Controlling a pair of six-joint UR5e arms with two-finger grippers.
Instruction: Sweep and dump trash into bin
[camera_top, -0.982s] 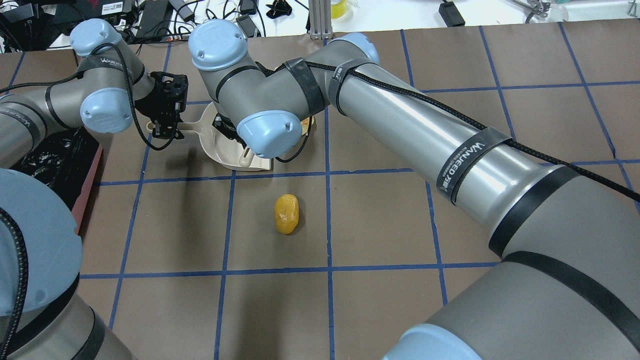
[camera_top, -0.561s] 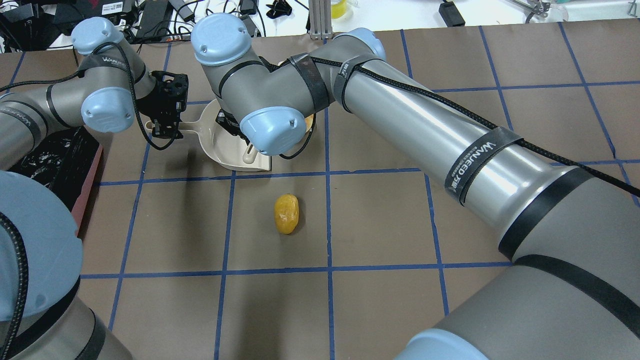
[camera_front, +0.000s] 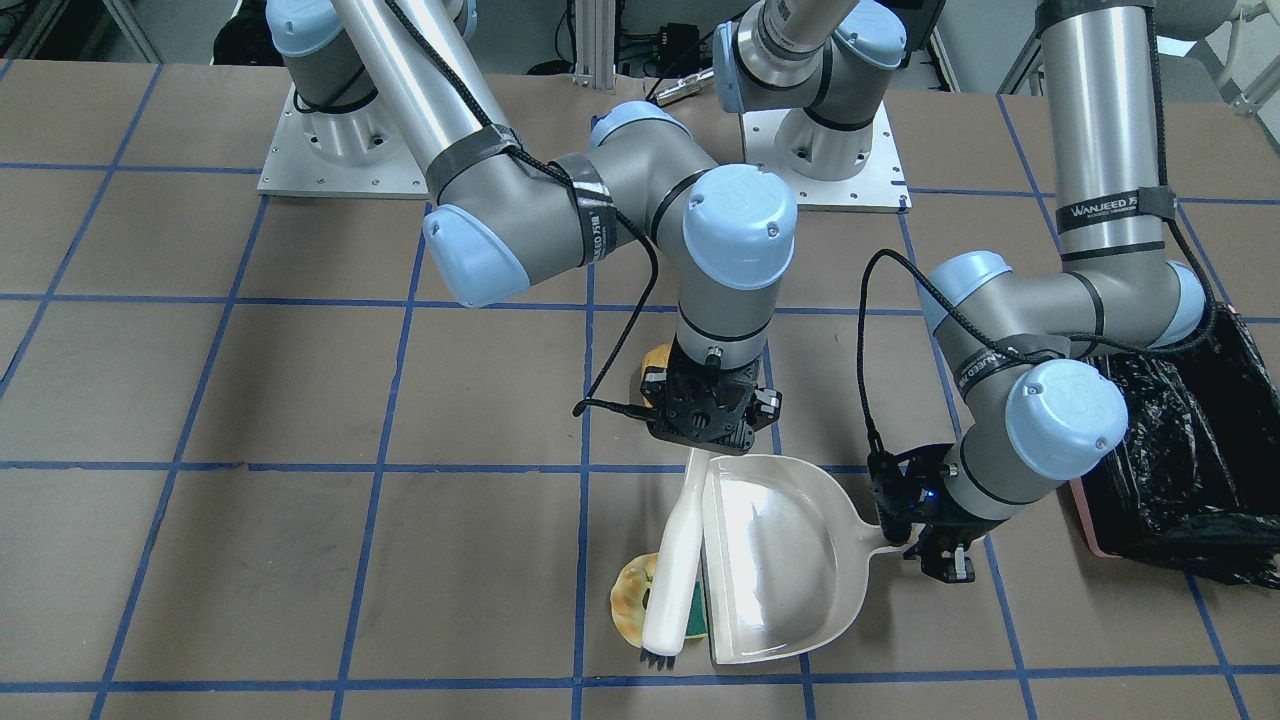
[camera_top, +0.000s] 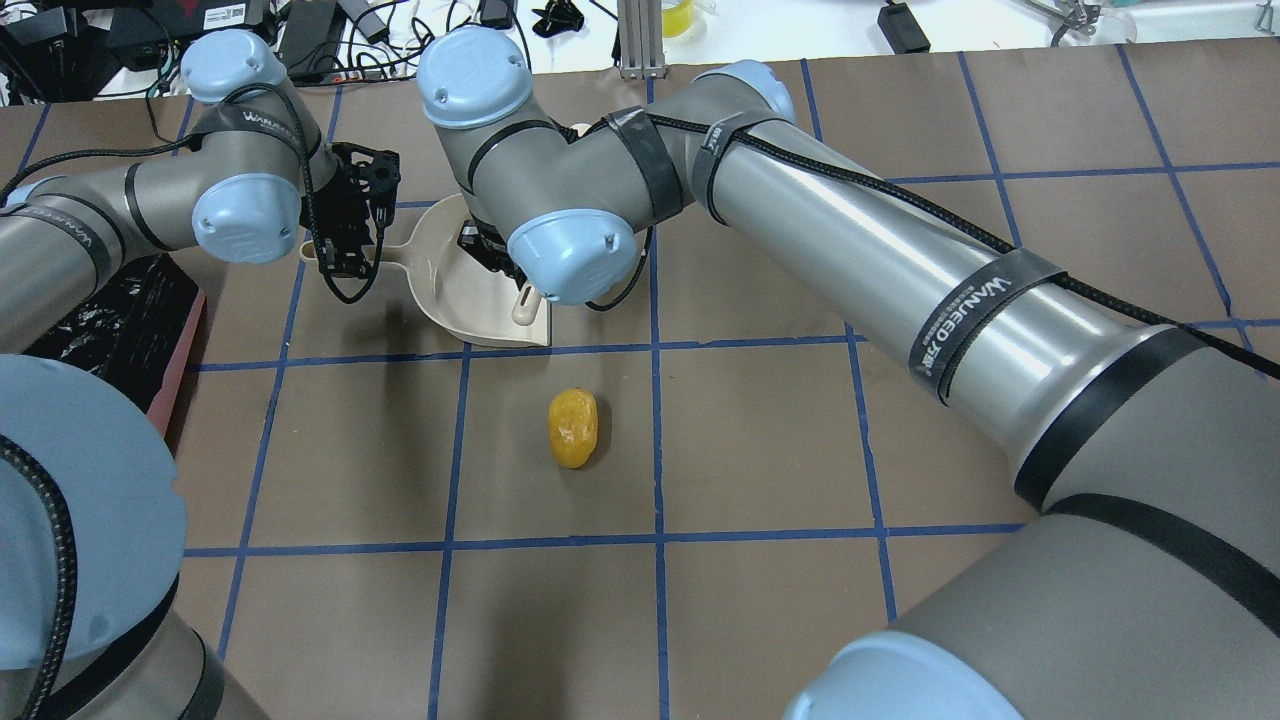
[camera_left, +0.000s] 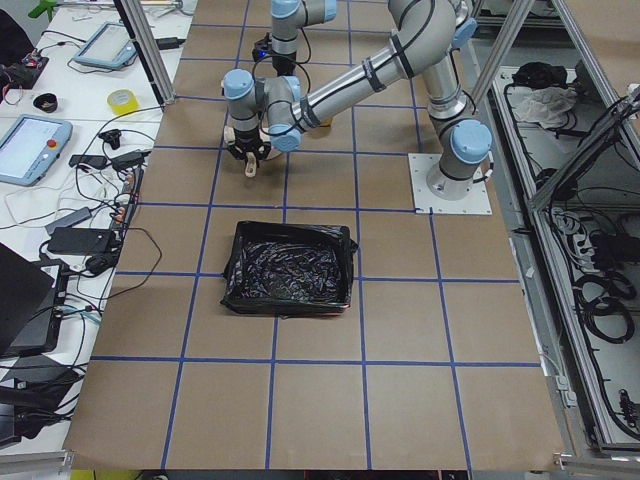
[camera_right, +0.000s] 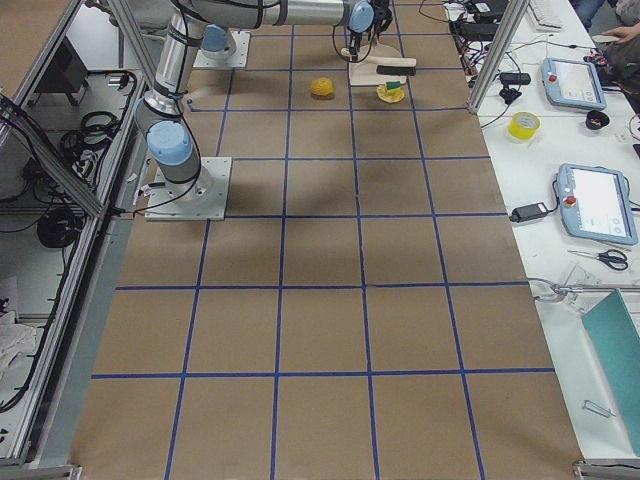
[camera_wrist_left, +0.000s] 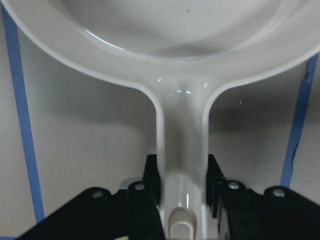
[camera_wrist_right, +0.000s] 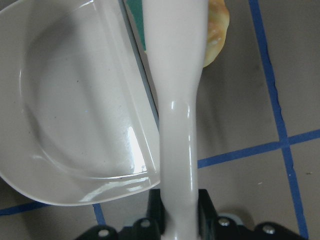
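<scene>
3 trash pieces (camera_top: 573, 428) (outside 1 dustpan (camera_front: 775, 560)); left gripper (camera_wrist_left: 182, 180) clamps it, right gripper (camera_wrist_right: 179, 212) 1 brush (camera_front: 672, 570).

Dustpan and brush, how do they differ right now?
The dustpan is a wide, shallow scoop; the brush is long and narrow. The left hand grips the dustpan; the right hand grips the brush. The dustpan is empty; the bread piece and sponge lie at the brush's head, outside the pan. Both are off-white plastic, each gripped by its handle.
</scene>
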